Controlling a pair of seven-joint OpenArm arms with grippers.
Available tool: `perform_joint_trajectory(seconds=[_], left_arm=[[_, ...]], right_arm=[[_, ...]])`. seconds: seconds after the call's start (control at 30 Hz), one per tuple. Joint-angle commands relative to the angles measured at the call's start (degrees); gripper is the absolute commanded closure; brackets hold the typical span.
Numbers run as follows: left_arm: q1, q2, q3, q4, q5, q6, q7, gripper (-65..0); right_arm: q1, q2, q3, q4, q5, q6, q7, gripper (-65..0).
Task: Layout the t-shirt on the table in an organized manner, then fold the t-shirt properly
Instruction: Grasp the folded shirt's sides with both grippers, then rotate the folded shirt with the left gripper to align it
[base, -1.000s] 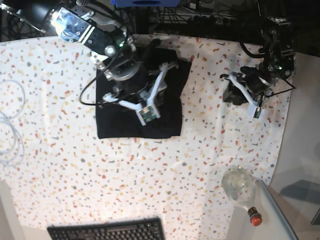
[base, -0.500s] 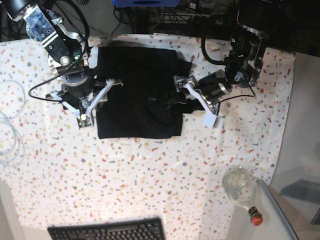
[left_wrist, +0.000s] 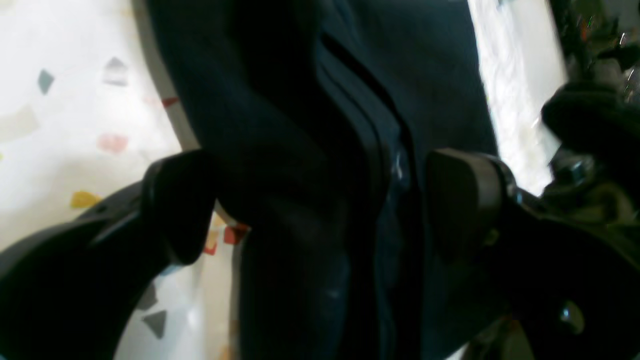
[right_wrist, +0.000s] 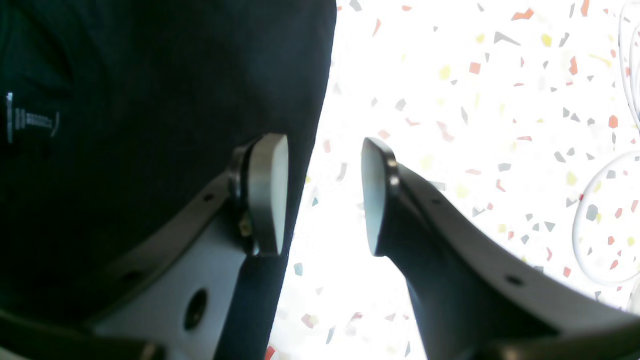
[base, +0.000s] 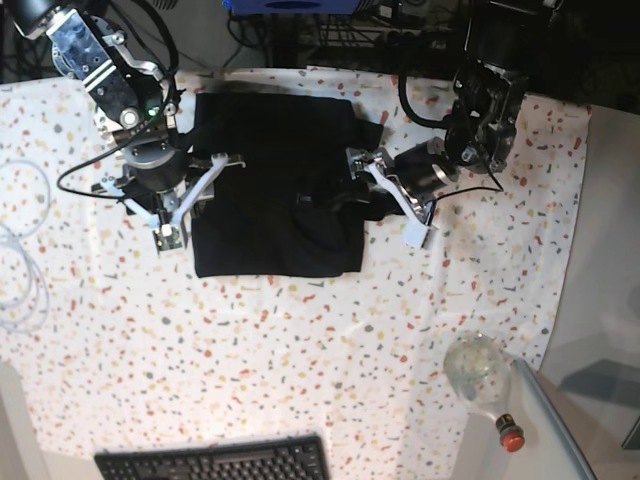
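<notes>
The black t-shirt (base: 270, 150) lies folded into a rough rectangle on the speckled white table (base: 300, 350), at the back centre. My right gripper (base: 190, 203) is at the shirt's left edge. In the right wrist view it (right_wrist: 325, 195) is open and empty, one finger over the shirt (right_wrist: 150, 75), the other over the table (right_wrist: 450, 75). My left gripper (base: 366, 196) is at the shirt's right edge, where the fabric is bunched up. In the left wrist view its fingers (left_wrist: 175, 210) stand wide apart with a thick fold of shirt (left_wrist: 300, 100) between them.
A black keyboard (base: 215, 462) lies at the front edge. A clear bottle with a red cap (base: 480, 375) lies at the front right, by a grey surface. White cable loops (base: 20, 250) lie at the far left, also in the right wrist view (right_wrist: 600, 215).
A second ago my right arm was over the shirt's middle and my left arm at the table's right. Both have moved to the shirt's edges. In the last half second they barely moved.
</notes>
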Motion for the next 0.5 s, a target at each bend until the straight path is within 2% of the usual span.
perform_joint_trajectory(seconds=[0.0, 0.07, 0.13, 0.23, 0.3, 0.37, 0.47], left_arm=[[-0.3, 0.9, 0.3, -0.1, 3.6, 1.1, 1.8, -63.2], [-0.3, 1.5, 0.3, -0.1, 7.4, 1.4, 1.9, -62.0], [-0.3, 1.5, 0.3, -0.1, 8.5, 4.0, 1.9, -55.1], [-0.6, 1.3, 0.9, 0.2, 8.5, 8.0, 1.9, -32.7], [-2.4, 1.1, 1.1, -0.3, 8.6, 8.2, 2.9, -15.1], [-4.5, 1.0, 1.1, -0.8, 8.6, 8.3, 6.9, 0.0], [-9.6, 0.7, 3.4, -1.6, 9.9, 8.2, 11.4, 0.0]], right_arm=[[0.5, 0.5, 0.5, 0.9, -0.6, -0.1, 1.3, -23.4], [0.5, 0.5, 0.5, 0.9, -0.6, -0.1, 1.3, -23.3], [0.5, 0.5, 0.5, 0.9, -0.6, -0.1, 1.3, -23.3], [0.4, 0.5, 0.7, 0.9, -0.6, -0.1, 1.3, -23.1], [-0.4, 0.5, 2.6, 0.9, -0.6, -0.1, 1.3, -23.1], [-1.1, 0.3, 4.9, 0.9, -0.6, -0.1, 1.3, -23.1], [-1.8, 0.0, 9.3, 0.9, -0.6, -0.1, 1.3, -23.1]])
